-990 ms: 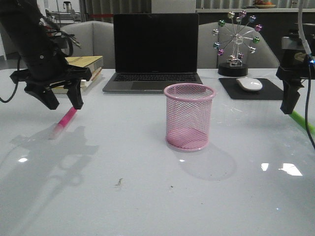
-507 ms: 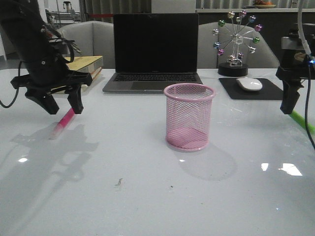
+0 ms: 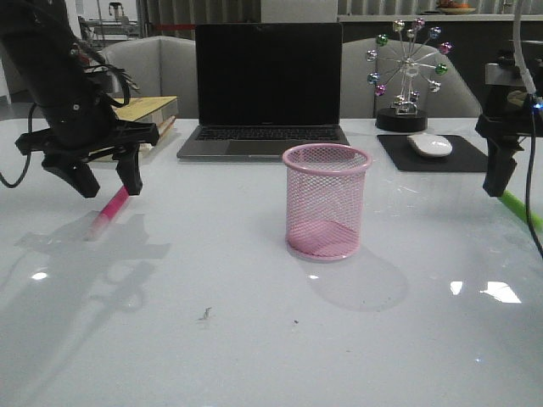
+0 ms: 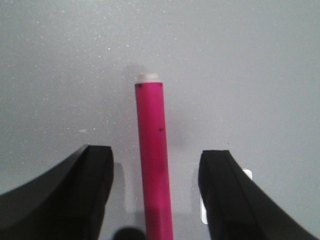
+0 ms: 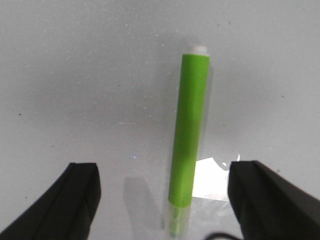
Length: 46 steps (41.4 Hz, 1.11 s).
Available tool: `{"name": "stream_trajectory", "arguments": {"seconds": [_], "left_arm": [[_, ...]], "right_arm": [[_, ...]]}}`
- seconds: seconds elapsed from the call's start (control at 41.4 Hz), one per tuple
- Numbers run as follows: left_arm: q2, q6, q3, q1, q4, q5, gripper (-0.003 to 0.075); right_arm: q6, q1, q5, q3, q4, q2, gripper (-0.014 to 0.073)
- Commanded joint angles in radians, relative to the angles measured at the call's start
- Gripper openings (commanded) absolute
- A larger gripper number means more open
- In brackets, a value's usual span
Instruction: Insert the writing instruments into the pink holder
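Two markers lie on the table, neither yet in the cup, so both insertions remain. At the left of the front view, the left gripper hangs with its fingers spread wide, straddling the magenta marker without touching it; the left wrist view shows the same marker flat on the surface, centred between the parted fingers. At centre stands the pink holder, upright, and nothing is visible inside it through the mesh. At the far right edge, the right gripper is likewise spread and holds nothing above the green marker, which lies flat between its fingers. Judged stage: pre-grasp on both sides.
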<state>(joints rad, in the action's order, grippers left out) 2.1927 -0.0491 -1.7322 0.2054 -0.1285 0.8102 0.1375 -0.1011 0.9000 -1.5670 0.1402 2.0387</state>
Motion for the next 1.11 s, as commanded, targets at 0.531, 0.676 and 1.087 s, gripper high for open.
{"name": "stream_trajectory", "arguments": {"seconds": [0.531, 0.676, 1.087], "left_arm": [[-0.062, -0.007, -0.033, 0.011, 0.046, -0.031, 0.0446], [-0.062, -0.006, -0.033, 0.020, 0.084, -0.027, 0.0446], [-0.062, -0.006, -0.033, 0.030, 0.069, -0.025, 0.0446]], "right_arm": [[0.013, -0.007, -0.024, -0.032, 0.010, -0.058, 0.0623], [0.013, -0.007, -0.024, -0.032, 0.010, -0.058, 0.0623], [0.013, -0.007, -0.017, -0.032, 0.011, -0.058, 0.0623]]}}
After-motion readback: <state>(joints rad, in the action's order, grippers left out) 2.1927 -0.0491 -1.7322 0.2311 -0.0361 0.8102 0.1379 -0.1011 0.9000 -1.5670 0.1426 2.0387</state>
